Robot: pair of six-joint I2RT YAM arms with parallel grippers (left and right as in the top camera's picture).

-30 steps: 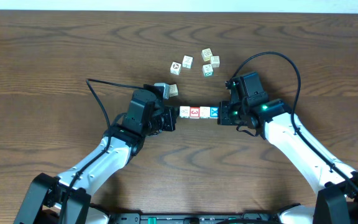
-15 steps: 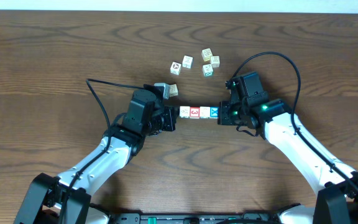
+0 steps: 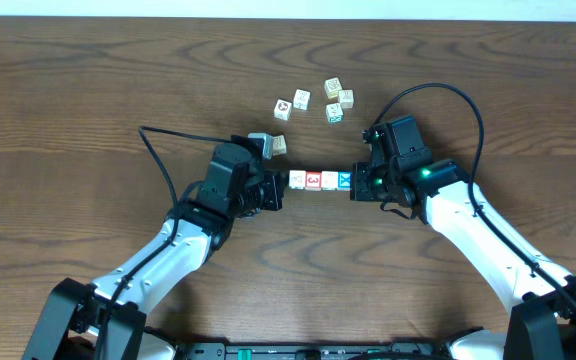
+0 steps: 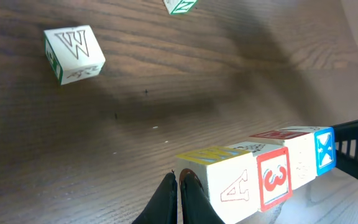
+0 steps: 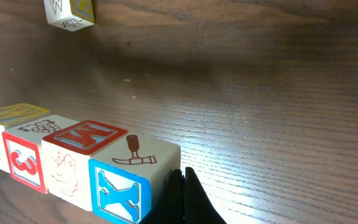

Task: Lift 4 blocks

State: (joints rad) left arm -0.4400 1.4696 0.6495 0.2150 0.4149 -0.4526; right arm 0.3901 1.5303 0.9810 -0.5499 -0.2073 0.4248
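Task blocks: the row of four blocks (image 3: 320,180) lies end to end at mid-surface, spanning the gap between the two arms. The blue X block (image 3: 345,181) is at the right arm's end. A white block comes next, then the red 3 block (image 3: 313,180), and the white A block (image 4: 235,183) is at the left arm's end.
Left arm: the left fingers (image 4: 190,198) are pressed together with nothing between them, their tips against the A block's outer face.
Right arm: the right fingers (image 5: 188,202) are closed tight and empty, butted against the X block's side.
Hard to tell: whether the row rests on the surface (image 3: 88,100) or hangs clear of it, because both wrist views cut off the undersides.
Cut off: a green-marked cube (image 4: 180,5) shows only a corner at the frame top.
Hidden: from overhead, the wrist housings cover both sets of fingertips.
Around: loose pale cubes (image 3: 301,98) cluster beyond the row, well apart from it. A W cube (image 4: 73,53) stands alone, nearer.
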